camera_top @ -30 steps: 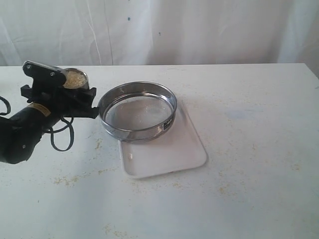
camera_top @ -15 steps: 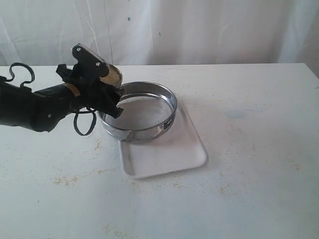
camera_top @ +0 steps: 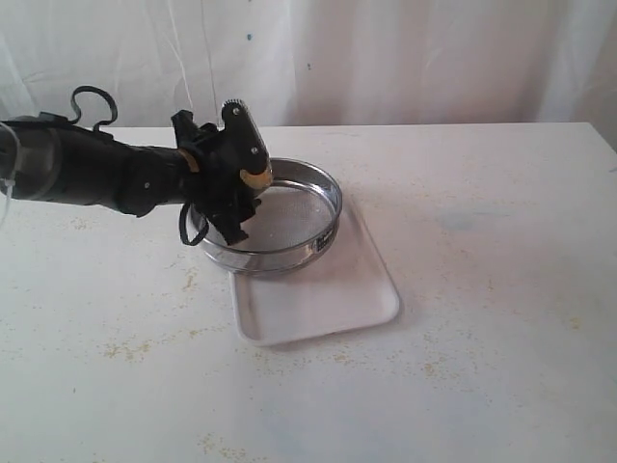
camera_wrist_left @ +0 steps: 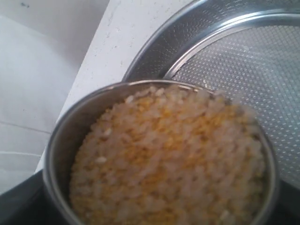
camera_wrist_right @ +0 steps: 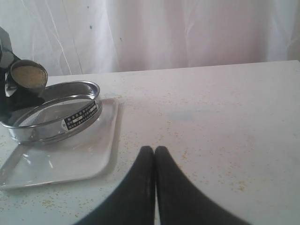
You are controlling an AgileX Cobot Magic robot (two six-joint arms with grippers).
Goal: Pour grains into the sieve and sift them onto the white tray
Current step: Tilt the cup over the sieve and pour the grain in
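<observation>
**Change noted.** Over the past second the left arm has swung in from the open table [camera_top: 482, 338] and brought the left gripper [camera_top: 243, 183] to the left rim of the sieve [camera_top: 310, 185]. Its load has gone from roughly level to tipped steeply towards the mesh.

**Left gripper.** It is clamped on the small steel cup [camera_top: 256, 177]. The jaws stand wide to take the cup's body.

**Right gripper.** The right gripper [camera_wrist_right: 154, 155] has its fingers pressed together and holds nothing. It hangs over the table, well apart from the work.

**Grains.** The grains [camera_wrist_left: 168, 159] fill the cup to the lip and crowd its lower edge. The lip is blurred, so whether any are falling cannot be told.

**Sieve and tray.** The mesh shows bare in the left wrist view. The sieve sits on the far end of the white tray [camera_top: 328, 299], overhanging its left edge. The near end of the tray is uncovered and clean.

**Assessment.** The pour appears to be at its onset, and sifting has not begun. The cup mouth looks to be inside the rim line, so spillage onto the table seems unlikely, provided the tilt proceeds gently.
</observation>
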